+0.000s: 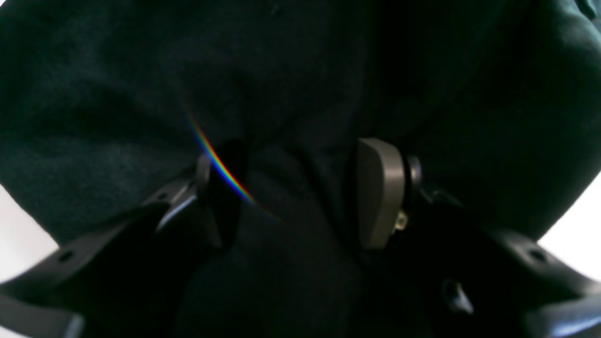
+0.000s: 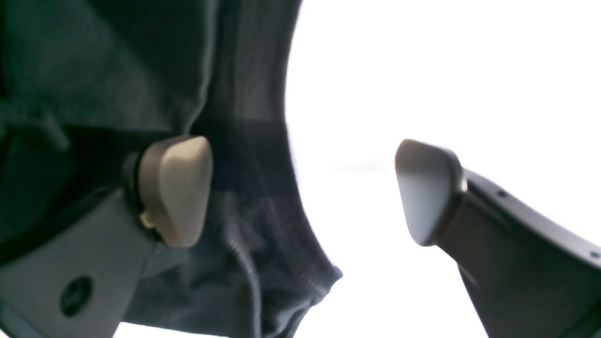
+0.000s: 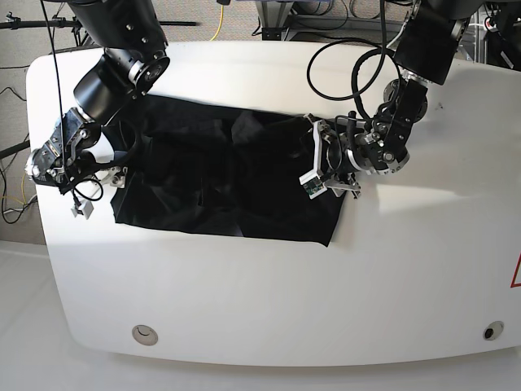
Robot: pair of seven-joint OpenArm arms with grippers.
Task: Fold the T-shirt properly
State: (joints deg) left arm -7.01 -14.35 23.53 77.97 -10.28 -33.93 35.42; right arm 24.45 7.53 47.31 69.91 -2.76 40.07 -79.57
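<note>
The black T-shirt [image 3: 212, 179] lies spread and wrinkled on the white table [image 3: 260, 309]. My left gripper [image 3: 315, 167] is at the shirt's right edge in the base view. In the left wrist view the left gripper [image 1: 293, 188] has its jaws apart around a bunch of dark T-shirt fabric [image 1: 141, 94], low on the cloth. My right gripper [image 3: 110, 173] is at the shirt's left edge. In the right wrist view the right gripper [image 2: 300, 192] is open: one finger lies on the T-shirt [image 2: 94, 61], its stitched hem [image 2: 281, 263] is between the jaws, and the other finger is over bare table. The orange tag is not visible.
Black cables [image 3: 358, 73] loop over the table behind the left arm. A yellow cable [image 3: 218, 20] and other gear lie beyond the far edge. Two small round fittings [image 3: 145, 333] sit near the front edge. Wide bare table surface lies in front of the shirt.
</note>
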